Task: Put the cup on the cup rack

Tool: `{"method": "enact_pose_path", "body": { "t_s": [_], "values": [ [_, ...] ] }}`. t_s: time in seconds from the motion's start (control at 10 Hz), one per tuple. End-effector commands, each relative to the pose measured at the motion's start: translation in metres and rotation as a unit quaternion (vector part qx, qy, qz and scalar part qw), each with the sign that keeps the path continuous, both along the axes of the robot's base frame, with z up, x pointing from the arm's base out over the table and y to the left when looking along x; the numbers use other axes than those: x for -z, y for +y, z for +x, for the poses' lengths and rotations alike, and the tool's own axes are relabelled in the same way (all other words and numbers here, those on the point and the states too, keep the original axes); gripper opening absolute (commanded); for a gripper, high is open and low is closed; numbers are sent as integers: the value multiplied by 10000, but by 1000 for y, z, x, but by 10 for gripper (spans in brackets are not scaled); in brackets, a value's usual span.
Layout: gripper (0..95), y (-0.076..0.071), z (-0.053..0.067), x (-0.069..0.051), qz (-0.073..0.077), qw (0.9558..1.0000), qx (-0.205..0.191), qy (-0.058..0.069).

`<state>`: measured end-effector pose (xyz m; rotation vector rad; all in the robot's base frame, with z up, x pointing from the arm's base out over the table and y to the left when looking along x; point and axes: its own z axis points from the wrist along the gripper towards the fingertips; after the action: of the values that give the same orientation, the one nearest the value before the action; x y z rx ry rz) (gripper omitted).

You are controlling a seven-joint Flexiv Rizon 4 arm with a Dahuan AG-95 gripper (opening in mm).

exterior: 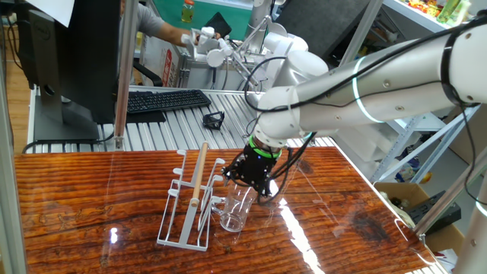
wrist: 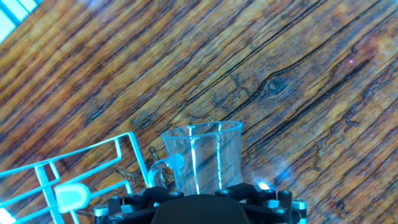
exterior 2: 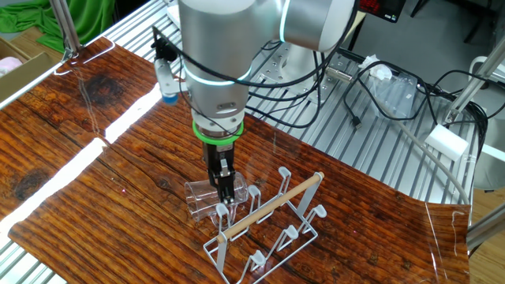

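We have the fingers (exterior: 251, 181) spread wide, pointing down over the cup (exterior: 237, 207), which lies on its side on the surface (exterior: 91, 198) just beside the rack (exterior: 186, 205), at its right side in one fixed view. The risk: clear glass is slick, so an off-centre close could push it against the pegs, or a finger could clip its handle
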<state>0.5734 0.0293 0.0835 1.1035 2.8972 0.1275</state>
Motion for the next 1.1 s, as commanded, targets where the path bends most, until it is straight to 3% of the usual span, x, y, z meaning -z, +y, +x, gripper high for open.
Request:
{"method": "enact_pose_path", "body": {
  "t_s": [0.1, 0.4, 1.1],
  "values": [
    [950, 0, -1, 0, -7, 10000, 15, -69],
    [950, 0, -1, 0, -69, 9996, 10, -258],
    [950, 0, -1, 0, -107, 9993, -31, -368]
  ]
}}
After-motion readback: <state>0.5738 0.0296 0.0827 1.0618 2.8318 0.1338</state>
